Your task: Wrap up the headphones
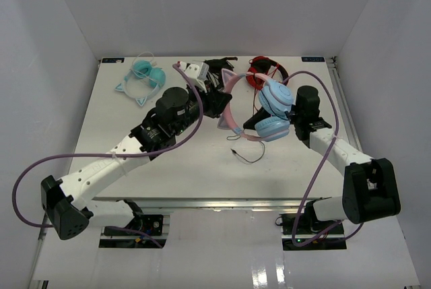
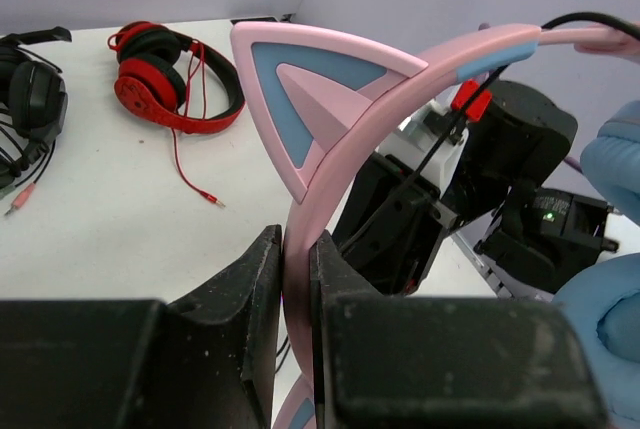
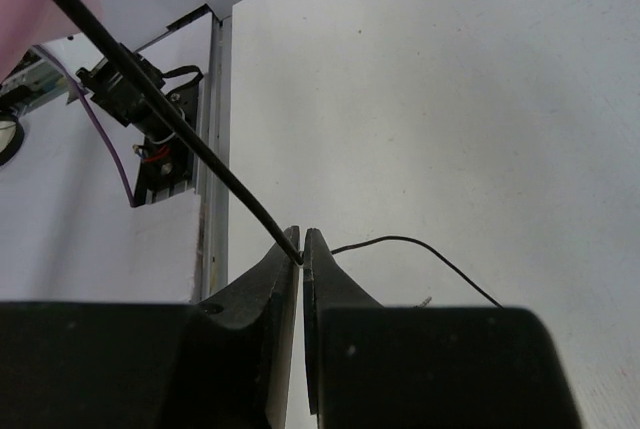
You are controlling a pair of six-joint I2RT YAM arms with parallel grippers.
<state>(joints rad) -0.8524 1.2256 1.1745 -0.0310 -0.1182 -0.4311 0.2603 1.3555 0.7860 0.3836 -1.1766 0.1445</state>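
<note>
The headphones have light-blue ear cups (image 1: 273,110) and a pink headband (image 1: 227,104) with cat ears, and are held above the table's middle. My left gripper (image 2: 297,274) is shut on the pink headband just below one cat ear (image 2: 310,89). The thin black cable (image 3: 140,79) runs down taut from the headphones into my right gripper (image 3: 301,252), which is shut on it. Past the jaws the cable lies loose on the table (image 3: 420,246); its plug end shows in the top view (image 1: 246,155). In the top view the right fingertips show between the ear cups.
A teal pair with a white cat-ear band (image 1: 143,77) lies at the back left. A black pair (image 2: 25,99) and a red pair (image 2: 165,84) lie at the back middle. The table's right edge rail (image 3: 213,149) is well away from my right fingertips.
</note>
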